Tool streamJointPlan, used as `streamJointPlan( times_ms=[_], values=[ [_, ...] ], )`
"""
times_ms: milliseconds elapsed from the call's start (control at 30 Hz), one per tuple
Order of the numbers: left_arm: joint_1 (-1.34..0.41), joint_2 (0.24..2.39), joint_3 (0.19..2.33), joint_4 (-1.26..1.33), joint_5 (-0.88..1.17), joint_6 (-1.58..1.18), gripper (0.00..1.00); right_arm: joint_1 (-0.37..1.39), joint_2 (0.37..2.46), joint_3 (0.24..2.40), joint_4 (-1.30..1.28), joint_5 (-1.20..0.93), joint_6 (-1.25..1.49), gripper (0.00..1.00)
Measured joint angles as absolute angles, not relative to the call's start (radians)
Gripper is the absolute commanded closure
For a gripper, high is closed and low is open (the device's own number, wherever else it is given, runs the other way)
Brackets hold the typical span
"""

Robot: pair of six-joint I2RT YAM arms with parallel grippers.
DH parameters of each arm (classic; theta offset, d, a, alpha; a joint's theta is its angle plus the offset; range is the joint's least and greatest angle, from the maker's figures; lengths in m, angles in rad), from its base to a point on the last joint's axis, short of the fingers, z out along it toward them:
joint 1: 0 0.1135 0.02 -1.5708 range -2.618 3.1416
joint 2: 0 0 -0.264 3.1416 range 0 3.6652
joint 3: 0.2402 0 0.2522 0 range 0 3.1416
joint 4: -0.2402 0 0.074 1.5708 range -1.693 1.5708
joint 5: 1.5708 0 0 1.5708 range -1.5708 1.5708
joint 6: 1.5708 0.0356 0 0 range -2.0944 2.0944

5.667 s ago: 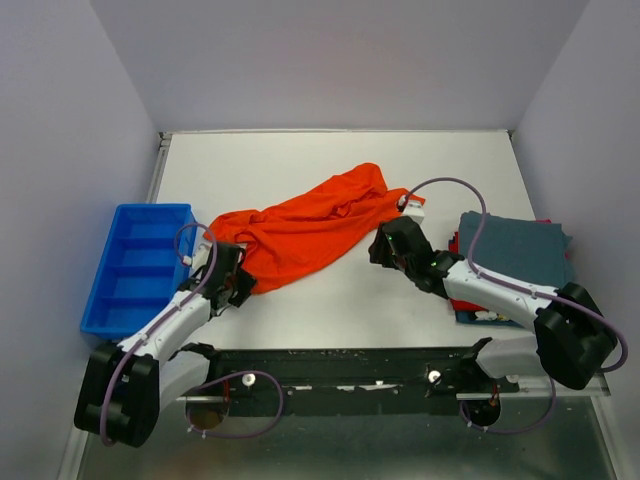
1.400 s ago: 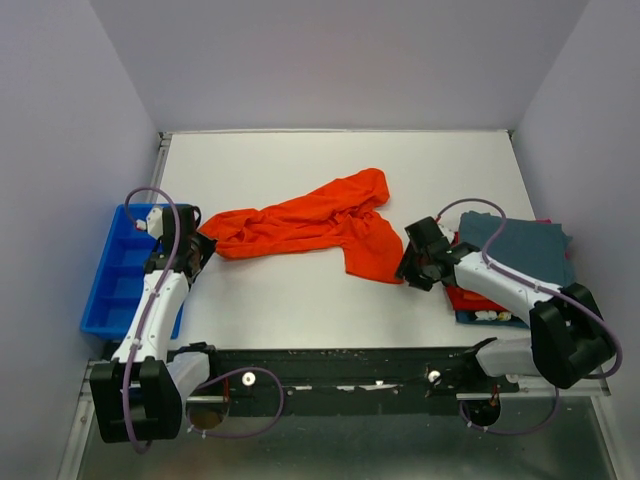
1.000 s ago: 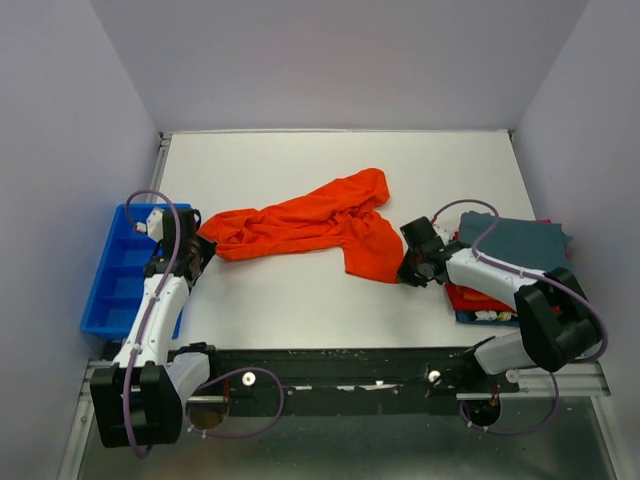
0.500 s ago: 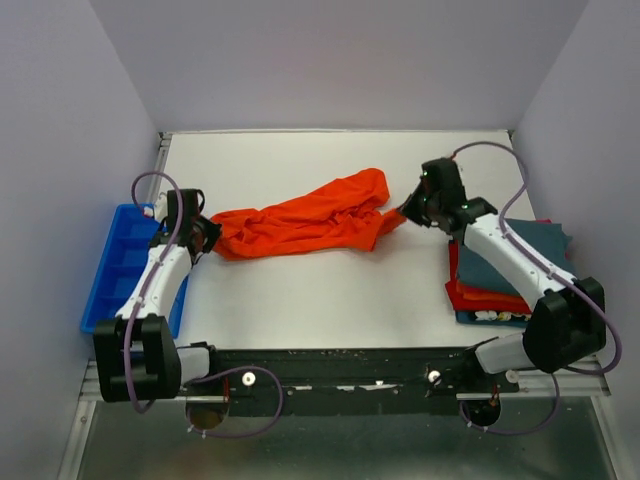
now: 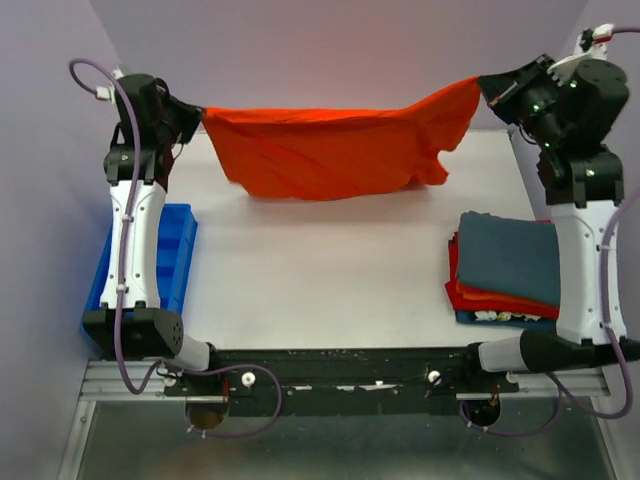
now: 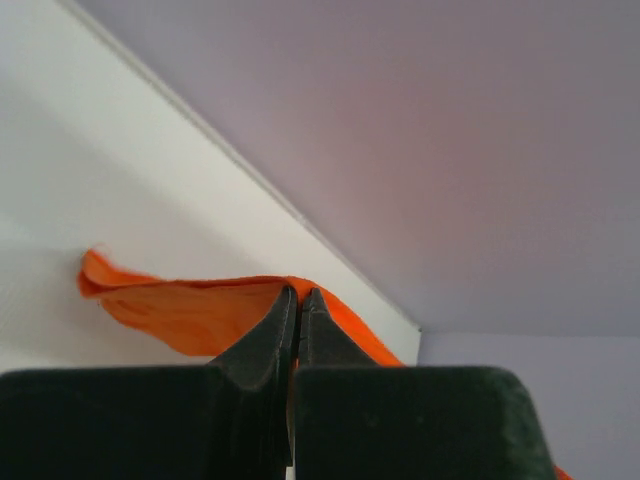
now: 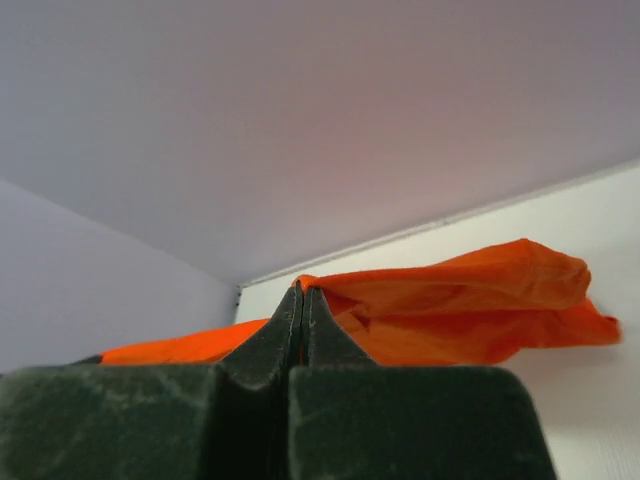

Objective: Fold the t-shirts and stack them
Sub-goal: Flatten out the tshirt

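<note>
Since half a second ago both arms have swung up and the orange-red t-shirt point(image 5: 335, 150) has left the middle of the bench point(image 5: 320, 280), where it lay crumpled; it now hangs stretched across the upper part of the top view. Nearest, at lower right, a stack of folded t-shirts sits on the bench: a dark teal t-shirt point(image 5: 505, 255) on top, a red t-shirt point(image 5: 488, 298) under it and a blue t-shirt point(image 5: 478, 318) at the bottom. At left the blue bin point(image 5: 180, 250) lies partly behind the left arm point(image 5: 135, 220). Farther back, the left jaws at upper left and the right jaws at upper right, atop the raised right arm point(image 5: 575, 240), each pinch one end of the orange-red t-shirt. In both wrist views the dark jaws are pressed together with orange cloth caught at their tips. The cloth sags between them; whether its lower edge touches the bench cannot be told.
</note>
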State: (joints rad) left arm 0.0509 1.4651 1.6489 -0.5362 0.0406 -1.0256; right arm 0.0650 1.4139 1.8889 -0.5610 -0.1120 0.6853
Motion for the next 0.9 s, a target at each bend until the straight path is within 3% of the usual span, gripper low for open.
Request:
streamJointPlan(
  times_ms=[200, 367, 500, 633, 767, 900],
  values=[
    [0.051, 1.419, 1.941, -0.64, 0.041, -0.958, 1.0, 0.07, 1.223, 1.997, -0.583, -0.181, 0.58, 0.99],
    [0.052, 1.24, 1.841, -0.643, 0.037, -0.948, 1.0, 0.07, 1.05, 1.988, -0.58, -0.187, 0.54, 0.99],
    [0.052, 1.2, 1.773, -0.634, 0.037, -0.954, 1.0, 0.07, 1.037, 1.988, -0.569, -0.189, 0.53, 0.99],
    [0.052, 1.311, 1.771, -0.601, 0.022, -0.963, 1.0, 0.07, 1.184, 1.996, -0.568, -0.195, 0.532, 0.99],
    [0.053, 1.534, 1.803, -0.543, 0.02, -0.987, 1.0, 0.067, 1.488, 2.108, -0.596, -0.239, 0.545, 0.99],
    [0.053, 1.834, 2.109, -0.6, 0.086, -0.996, 1.0, 0.031, 1.815, 2.309, -0.664, -0.371, 0.596, 0.99]
  ],
)
